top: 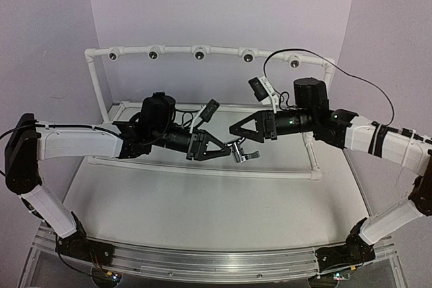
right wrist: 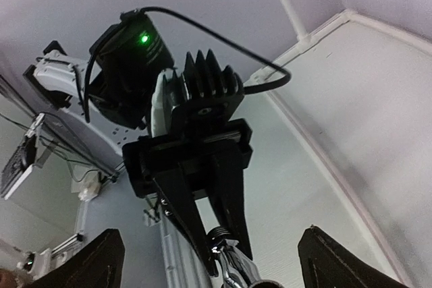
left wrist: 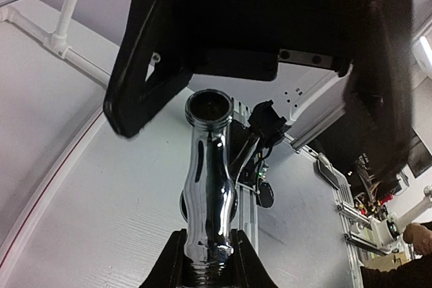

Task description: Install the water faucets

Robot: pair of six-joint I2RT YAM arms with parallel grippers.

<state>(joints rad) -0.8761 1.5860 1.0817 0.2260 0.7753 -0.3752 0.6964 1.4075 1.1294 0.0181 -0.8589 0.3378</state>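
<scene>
Above the table (top: 202,207) centre, the left gripper (top: 231,148) is clamped on the threaded end of a water faucet (left wrist: 210,187), which is held off the surface. The right gripper (top: 234,129) faces it with jaws spread wide, just beside the faucet's open end.

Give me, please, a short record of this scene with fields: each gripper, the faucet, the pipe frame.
left gripper: shut on the threaded end of the water faucet
right gripper: open wide, facing the faucet's free end; no contact visible
water faucet: shiny chrome, held in the air above the table, between the two grippers
pipe frame: white, standing at the back of the table
fittings: five along the top bar, all showing dark holes, no faucet in any
</scene>
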